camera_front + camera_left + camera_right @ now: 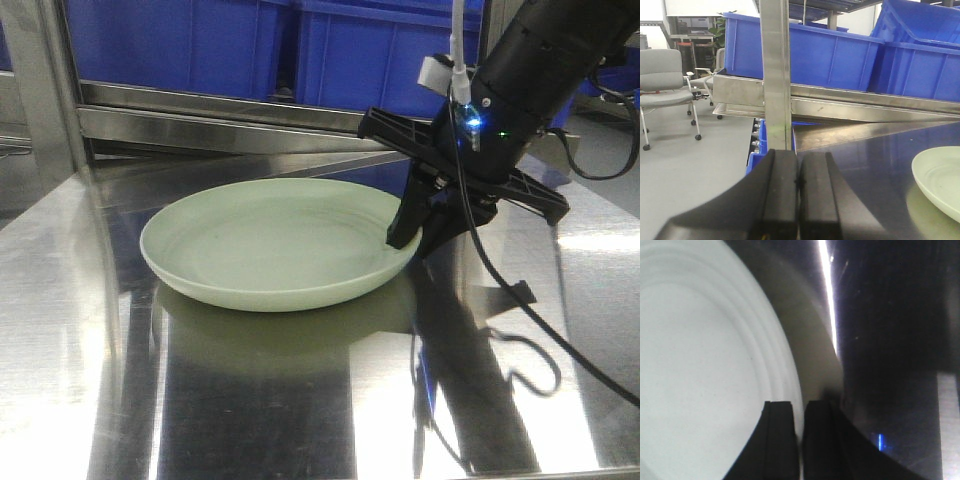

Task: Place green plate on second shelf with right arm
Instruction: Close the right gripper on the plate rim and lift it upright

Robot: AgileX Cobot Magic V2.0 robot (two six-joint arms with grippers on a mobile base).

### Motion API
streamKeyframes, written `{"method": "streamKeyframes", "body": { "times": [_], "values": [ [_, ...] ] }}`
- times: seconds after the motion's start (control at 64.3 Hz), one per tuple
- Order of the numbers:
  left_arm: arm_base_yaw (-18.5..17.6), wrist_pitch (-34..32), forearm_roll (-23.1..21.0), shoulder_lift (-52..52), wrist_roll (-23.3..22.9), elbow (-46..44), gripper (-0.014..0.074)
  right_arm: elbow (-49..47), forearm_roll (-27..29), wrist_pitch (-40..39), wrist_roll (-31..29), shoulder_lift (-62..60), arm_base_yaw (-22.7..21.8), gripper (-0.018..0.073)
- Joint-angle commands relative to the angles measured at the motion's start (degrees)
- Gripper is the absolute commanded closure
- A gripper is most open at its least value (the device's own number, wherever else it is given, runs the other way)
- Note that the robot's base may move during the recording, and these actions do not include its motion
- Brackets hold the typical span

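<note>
Left edge: a brushed stainless-steel upright post (40,100) frames the rack. In the left wrist view, a grey swivel office chair (662,80) stands on the floor beyond it.
Left claw: the black two-fingered left gripper (799,185) points toward the post. Its fingers are slightly apart with nothing between them.
Centre: a round, shallow, matte green plate (270,240) with an upturned rim lies on the reflective steel shelf surface (300,400). Faint rings show inside the plate.
Right of centre: the black right gripper (412,240) reaches down to the plate's right rim, with one finger inside the rim and one outside. The fingers are closed to a narrow slit that pinches the rim.
Background: large blue plastic crates (200,40) line the rack behind the plate.
</note>
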Motion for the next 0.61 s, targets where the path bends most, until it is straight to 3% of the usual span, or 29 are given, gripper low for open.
{"method": "streamKeyframes", "body": {
  "times": [0.0,0.591],
  "values": [
    [-0.35,-4.68,-0.23,-1.14,-0.36,2.4,0.0466,-1.6,-0.33,-0.64,-1.32,-3.48,-0.06,0.0493],
    [-0.35,-4.68,-0.23,-1.04,-0.36,2.4,0.0466,-1.54,-16.03,-1.42,-1.6,-28.06,-0.06,0.0506]
  ]
}}
